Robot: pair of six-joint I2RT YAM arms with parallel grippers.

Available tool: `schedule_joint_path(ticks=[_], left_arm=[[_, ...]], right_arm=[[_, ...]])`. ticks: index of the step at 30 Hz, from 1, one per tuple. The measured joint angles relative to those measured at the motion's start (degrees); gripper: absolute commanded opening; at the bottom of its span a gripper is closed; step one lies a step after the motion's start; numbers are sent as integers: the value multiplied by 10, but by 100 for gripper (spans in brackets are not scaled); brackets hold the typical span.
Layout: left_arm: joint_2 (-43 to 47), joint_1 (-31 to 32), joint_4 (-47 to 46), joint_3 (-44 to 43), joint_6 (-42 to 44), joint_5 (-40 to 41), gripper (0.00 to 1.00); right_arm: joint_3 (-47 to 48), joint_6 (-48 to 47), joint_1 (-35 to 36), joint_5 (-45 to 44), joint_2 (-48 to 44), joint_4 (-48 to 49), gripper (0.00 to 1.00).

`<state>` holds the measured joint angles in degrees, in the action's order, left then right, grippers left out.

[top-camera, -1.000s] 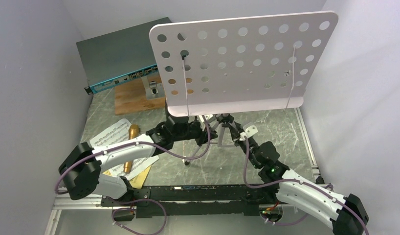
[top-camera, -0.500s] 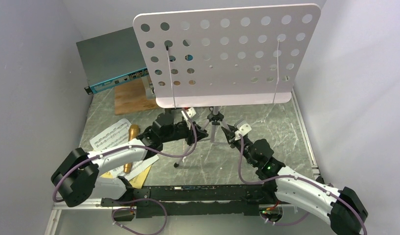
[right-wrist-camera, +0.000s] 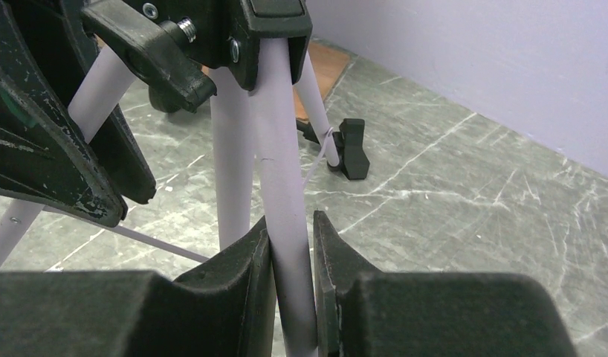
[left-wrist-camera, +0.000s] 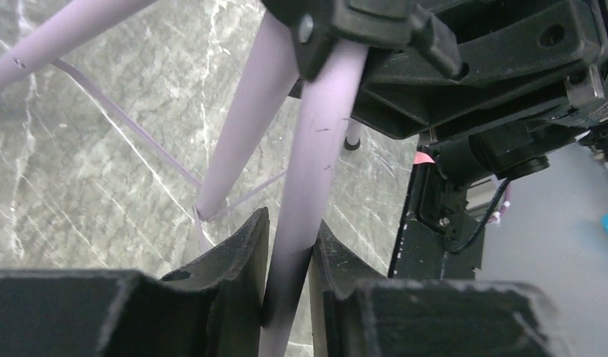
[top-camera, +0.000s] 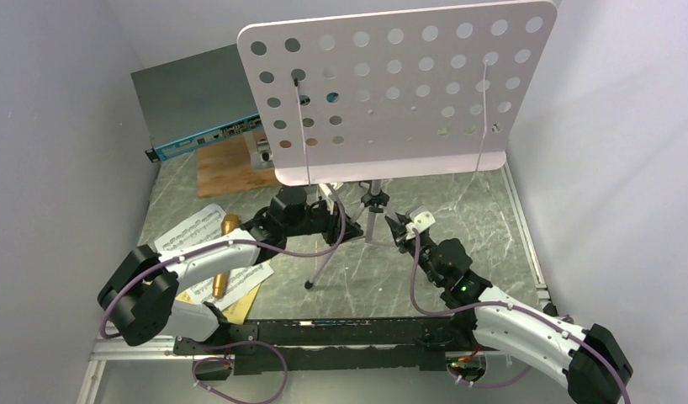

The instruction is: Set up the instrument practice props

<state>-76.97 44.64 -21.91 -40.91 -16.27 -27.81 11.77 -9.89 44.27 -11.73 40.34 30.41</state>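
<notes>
Logging setup as early-stage: I had the music stand [top-camera: 391, 93] upright at mid-table, both arms on it. Left gripper [left-wrist-camera: 290, 232] was opening around 1 lilac tripod tube; right gripper [right-wrist-camera: 290, 227] pinched another. Music sheets [top-camera: 182, 238] and the gold microphone [top-camera: 225, 257] on them lay at left, not yet placed. I saw no mic stand.

Upright lilac perforated music stand [top-camera: 408, 158]

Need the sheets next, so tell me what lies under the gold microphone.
The gold microphone lies on white music sheets, with a yellow sheet beneath those. The left arm crosses over its middle, so what lies under that part is hidden.
</notes>
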Motion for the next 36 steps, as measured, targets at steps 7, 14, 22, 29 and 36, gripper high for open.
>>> schedule_joint_path(ticks=[7, 14, 22, 29, 36], left_arm=[[-37, -21, 108, -61, -75, -7, 47], [-101, -23, 131, -115, -102, -38, 52], [-145, -24, 131, -172, -121, -73, 54], [-154, -24, 119, -208, -118, -91, 23], [-167, -1, 39, -204, -19, -112, 0]], right_arm=[[0, -5, -3, -49, 0, -3, 0], [0, -10, -3, -85, -3, -4, 0], [0, -10, -4, -98, -6, -6, 0], [-1, -11, -3, -103, -10, -10, 0], [-1, -19, -7, -150, -16, -8, 0]])
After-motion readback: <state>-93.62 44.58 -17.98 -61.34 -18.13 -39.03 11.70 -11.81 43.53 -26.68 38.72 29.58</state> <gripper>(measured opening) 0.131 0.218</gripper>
